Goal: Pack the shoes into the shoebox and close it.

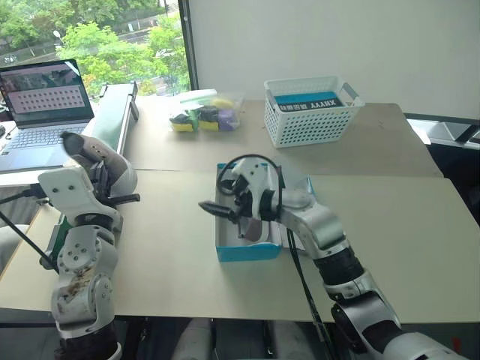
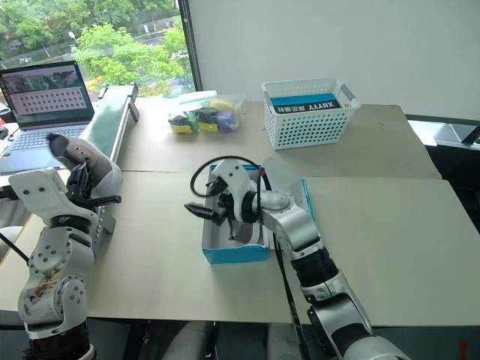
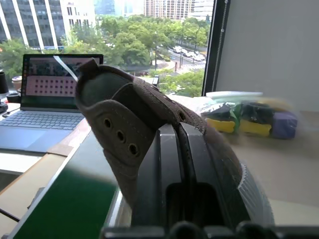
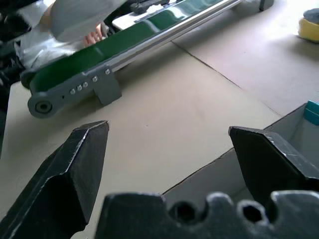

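taupe suede shoe [image 3: 149, 124] sits clamped in our left claw [image 1: 124, 196], raised off the tabletop [image 1: 165, 247] near the green conveyor [image 1: 112, 120]. our right claw [image 1: 225, 214] hangs spread wide over the open blue shoebox [image 1: 247, 251], where the other shoe [image 1: 259, 229] lies inside.
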Action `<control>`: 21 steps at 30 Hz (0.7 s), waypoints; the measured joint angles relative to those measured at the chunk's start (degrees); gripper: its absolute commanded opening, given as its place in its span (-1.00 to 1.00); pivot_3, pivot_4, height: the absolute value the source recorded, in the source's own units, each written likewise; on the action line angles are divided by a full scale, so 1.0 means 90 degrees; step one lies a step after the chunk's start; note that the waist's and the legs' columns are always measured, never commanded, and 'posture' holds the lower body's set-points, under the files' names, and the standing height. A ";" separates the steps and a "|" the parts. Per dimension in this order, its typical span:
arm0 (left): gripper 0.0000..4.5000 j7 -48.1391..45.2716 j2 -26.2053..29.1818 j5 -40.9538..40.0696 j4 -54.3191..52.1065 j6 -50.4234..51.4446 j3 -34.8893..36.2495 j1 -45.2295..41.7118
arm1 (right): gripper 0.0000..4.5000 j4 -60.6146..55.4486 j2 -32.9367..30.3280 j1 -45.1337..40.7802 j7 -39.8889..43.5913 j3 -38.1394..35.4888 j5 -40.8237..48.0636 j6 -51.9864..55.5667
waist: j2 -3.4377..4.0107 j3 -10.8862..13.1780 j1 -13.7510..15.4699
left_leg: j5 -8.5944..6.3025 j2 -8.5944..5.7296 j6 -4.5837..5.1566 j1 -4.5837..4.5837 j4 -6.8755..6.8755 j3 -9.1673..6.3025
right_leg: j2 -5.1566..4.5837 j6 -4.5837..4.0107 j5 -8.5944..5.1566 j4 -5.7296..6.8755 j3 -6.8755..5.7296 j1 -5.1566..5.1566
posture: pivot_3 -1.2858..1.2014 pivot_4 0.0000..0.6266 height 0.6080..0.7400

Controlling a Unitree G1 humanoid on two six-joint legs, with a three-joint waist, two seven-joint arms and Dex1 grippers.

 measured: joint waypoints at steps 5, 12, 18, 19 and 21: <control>-0.99 -0.0652 0.0007 -0.0982 -0.0483 0.0610 -0.0624 -0.0057 | 1.00 0.1601 0.0272 -0.1273 -0.0426 -0.1905 0.1448 0.2160 | 0.0001 0.0001 0.0029 | 0.0000 0.0000 0.0001 -0.0005 0.0000 -0.0002 | 0.0000 -0.0001 0.0000 -0.0004 -0.0003 0.0001 | 0.03 -0.52 0.90; -0.99 -0.1071 0.0294 -0.1580 -0.0740 0.1223 -0.1093 -0.0216 | 1.00 0.4485 -0.0208 -0.2730 -0.0601 -0.3433 0.2098 0.3869 | 0.0006 0.0004 -0.0044 | 0.0000 0.0001 0.0002 -0.0009 -0.0001 0.0008 | 0.0005 -0.0001 0.0000 -0.0003 0.0005 -0.0003 | 0.03 -0.52 0.90; -0.99 -0.1185 0.0414 -0.1579 -0.0732 0.1247 -0.1230 -0.0342 | 1.00 0.5246 -0.0216 -0.3217 -0.0556 -0.3710 0.2199 0.3940 | 0.0006 0.0004 -0.0120 | 0.0000 0.0002 0.0003 -0.0013 0.0001 0.0009 | 0.0007 -0.0001 0.0000 -0.0006 0.0006 -0.0002 | 0.03 -0.52 0.90; -0.99 -0.1190 0.0413 -0.1577 -0.0719 0.1247 -0.1257 -0.0378 | 1.00 0.5254 -0.0174 -0.3217 -0.0536 -0.3697 0.2198 0.3936 | 0.0007 0.0004 -0.0120 | 0.0000 0.0002 0.0003 -0.0015 0.0002 0.0009 | 0.0007 -0.0001 0.0000 -0.0005 0.0006 -0.0003 | 0.03 -0.52 0.90; -0.99 -0.1200 0.0413 -0.1576 -0.0709 0.1245 -0.1287 -0.0457 | 1.00 0.5249 -0.0098 -0.3217 -0.0502 -0.3670 0.2196 0.3913 | 0.0006 0.0004 -0.0127 | 0.0000 0.0002 0.0003 -0.0015 0.0001 0.0008 | 0.0007 -0.0001 0.0000 -0.0005 0.0006 -0.0003 | 0.03 -0.52 0.90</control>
